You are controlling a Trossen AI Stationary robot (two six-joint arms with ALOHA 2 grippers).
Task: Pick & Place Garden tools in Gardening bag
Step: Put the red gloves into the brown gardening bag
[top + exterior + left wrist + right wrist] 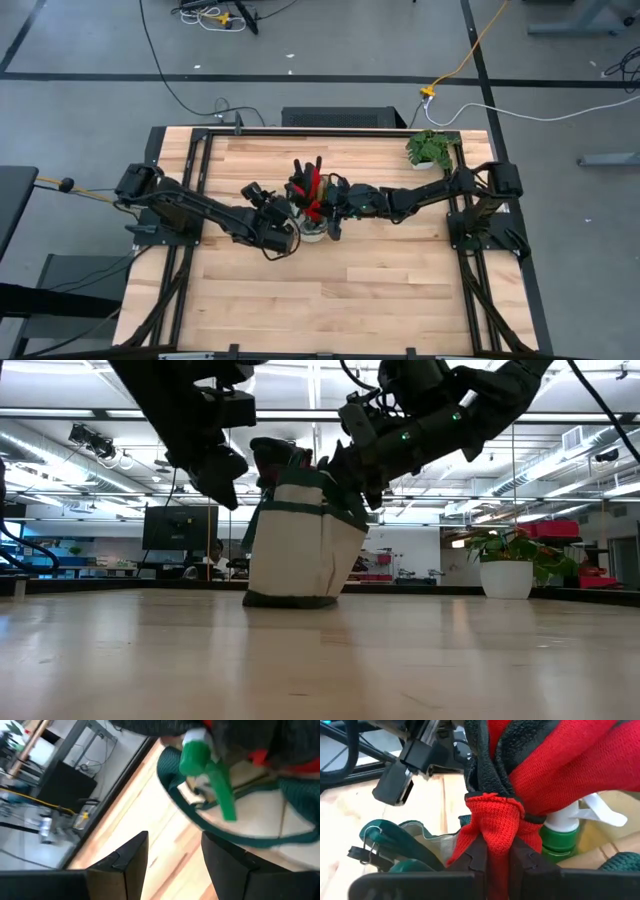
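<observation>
Pinched in your right pincer (496,851) are the red-and-black gloves (555,765), fingers shut tight on the red cuff, held right over the gardening bag's (295,540) mouth. Just beneath them you see the green spray bottle (561,837) with its white top, standing inside the bag. Your left pincer (172,862) hangs open and empty beside the bag's green rim. The bag sits mid-tabletop (350,290); the potted plant (430,150) stands well apart. You can read no writing anywhere.
</observation>
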